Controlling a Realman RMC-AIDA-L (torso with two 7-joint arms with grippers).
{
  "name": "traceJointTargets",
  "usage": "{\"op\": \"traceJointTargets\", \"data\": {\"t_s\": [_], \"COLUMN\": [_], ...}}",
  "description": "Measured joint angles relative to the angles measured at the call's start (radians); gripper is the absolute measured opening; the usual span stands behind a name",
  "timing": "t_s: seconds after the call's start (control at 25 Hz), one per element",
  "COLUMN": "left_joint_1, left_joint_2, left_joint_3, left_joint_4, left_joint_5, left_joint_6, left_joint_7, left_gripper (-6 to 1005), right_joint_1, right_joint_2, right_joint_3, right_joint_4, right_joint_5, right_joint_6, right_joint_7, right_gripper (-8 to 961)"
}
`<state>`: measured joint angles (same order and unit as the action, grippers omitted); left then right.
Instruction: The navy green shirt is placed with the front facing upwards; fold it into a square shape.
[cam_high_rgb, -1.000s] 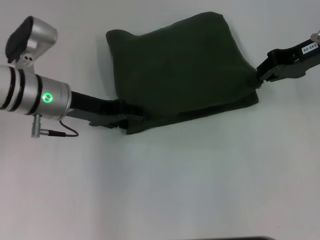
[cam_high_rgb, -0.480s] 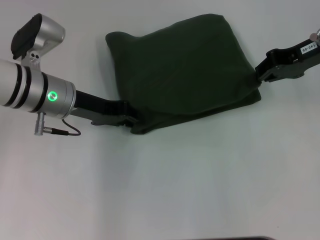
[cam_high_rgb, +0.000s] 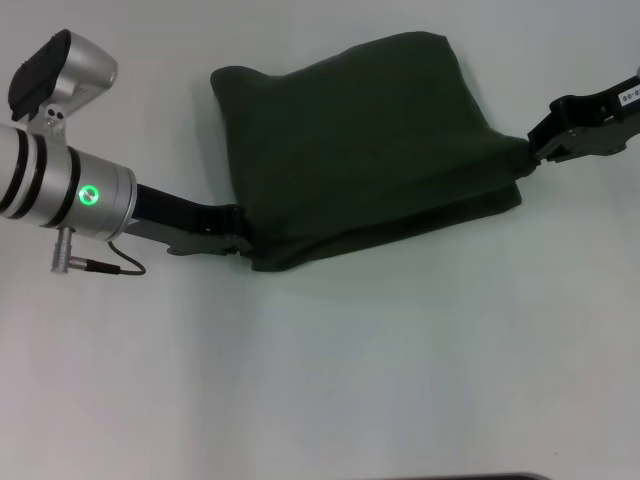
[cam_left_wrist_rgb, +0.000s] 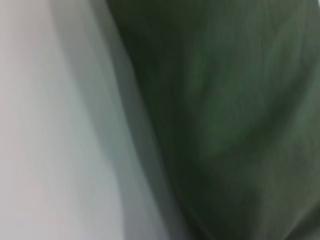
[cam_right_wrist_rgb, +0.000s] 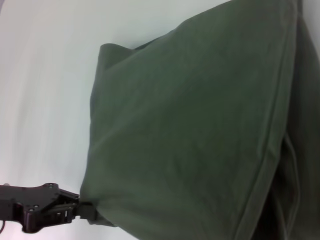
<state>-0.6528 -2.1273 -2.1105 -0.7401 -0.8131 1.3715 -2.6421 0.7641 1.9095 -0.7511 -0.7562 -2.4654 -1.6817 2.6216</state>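
**Both grippers pinch the folded shirt's near corners**

On the left, the left gripper (cam_high_rgb: 238, 232) lies low on the white table (cam_high_rgb: 400, 380), its fingers clenched on the near-left corner of the navy green shirt (cam_high_rgb: 360, 150). The right wrist view shows the same gripper (cam_right_wrist_rgb: 82, 210) biting the cloth right at that corner.

In the middle, the shirt lies on the far half of the table as a doubled, roughly square bundle, plain dark green side up, no lettering visible. The top layer sits a little askew over the lower one, whose edge peeks out along the near side.

On the right, the right gripper (cam_high_rgb: 535, 148) grasps the shirt's right-hand corner, where the fabric is drawn into a small taut point.

The risk, as I judge it, lies in uneven tension: if either arm pulls outward or lets go first, the upper layer could slide, widening the offset and spoiling the square, or the corner could spring back and open the fold
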Motion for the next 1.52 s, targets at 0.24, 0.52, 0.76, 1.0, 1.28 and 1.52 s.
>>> {"op": "traceJointTargets", "data": {"t_s": [0.24, 0.52, 0.76, 1.0, 1.28, 1.52], "left_joint_1": [-0.003, -0.005, -0.004, -0.004, -0.006, 0.003], "left_joint_2": [0.005, 0.003, 0.003, 0.003, 0.004, 0.006], "left_joint_3": [0.000, -0.001, -0.006, -0.007, -0.012, -0.027], "left_joint_4": [-0.004, -0.005, -0.015, -0.016, -0.016, -0.050], "left_joint_5": [0.012, 0.009, 0.006, 0.005, 0.005, 0.004], "left_joint_6": [0.020, 0.037, 0.052, 0.054, 0.072, 0.126], "left_joint_7": [0.001, 0.009, 0.014, 0.016, 0.022, 0.038], "left_gripper": [16, 16, 17, 17, 17, 78], "right_joint_1": [-0.003, 0.002, 0.005, -0.001, 0.001, 0.003], "right_joint_2": [-0.004, 0.005, 0.005, 0.001, 0.001, -0.004], "right_joint_3": [-0.008, -0.008, -0.009, -0.003, -0.008, -0.008], "right_joint_4": [0.003, 0.026, 0.043, 0.043, 0.043, 0.043], "right_joint_5": [-0.026, -0.066, -0.096, -0.096, -0.096, -0.098], "right_joint_6": [0.005, 0.019, 0.033, 0.058, 0.073, 0.067], "right_joint_7": [0.002, -0.001, 0.000, 0.015, 0.028, 0.034], "right_gripper": [10, 24, 38, 52, 69, 83]}}
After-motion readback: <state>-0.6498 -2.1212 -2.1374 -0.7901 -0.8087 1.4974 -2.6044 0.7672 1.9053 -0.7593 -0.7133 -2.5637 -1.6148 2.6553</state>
